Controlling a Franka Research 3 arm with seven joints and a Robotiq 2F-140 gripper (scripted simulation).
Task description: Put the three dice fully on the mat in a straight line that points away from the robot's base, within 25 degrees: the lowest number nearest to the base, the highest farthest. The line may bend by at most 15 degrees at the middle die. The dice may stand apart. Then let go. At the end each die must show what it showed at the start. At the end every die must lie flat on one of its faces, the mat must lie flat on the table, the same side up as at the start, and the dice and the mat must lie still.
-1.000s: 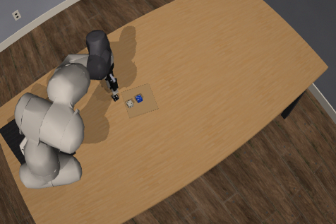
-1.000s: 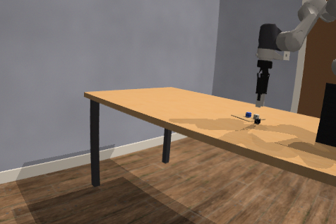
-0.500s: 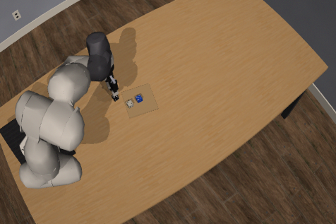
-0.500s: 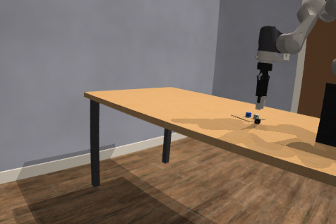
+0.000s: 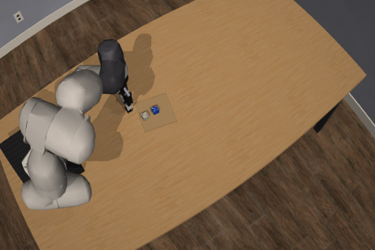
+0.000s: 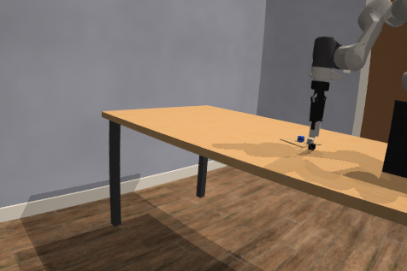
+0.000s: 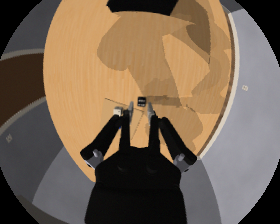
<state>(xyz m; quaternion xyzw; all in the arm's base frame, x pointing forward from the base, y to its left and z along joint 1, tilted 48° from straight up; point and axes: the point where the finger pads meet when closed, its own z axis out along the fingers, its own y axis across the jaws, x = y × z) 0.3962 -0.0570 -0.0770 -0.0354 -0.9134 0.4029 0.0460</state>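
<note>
The mat (image 5: 165,115) (image 6: 291,142) (image 7: 135,120) is thin, square and wood-coloured, and lies flat on the table. A white die (image 5: 145,116) (image 6: 310,140) (image 7: 118,111) lies on it near the edge on the robot's side. A blue die (image 5: 155,110) (image 6: 301,138) lies farther in on the mat. A black die (image 6: 312,146) (image 7: 141,101) lies on the table just off the mat. My gripper (image 5: 128,109) (image 6: 314,136) (image 7: 140,106) points down close above the black die, fingers narrowly open, one to each side of it in the wrist view. In the top view the fingers mostly hide that die. The pips are too small to read surely.
The white die stands close beside one finger in the wrist view. The robot's base and its black mount (image 5: 13,157) stand at the table's near end. The table's long edge (image 6: 256,172) runs along the front in the exterior view.
</note>
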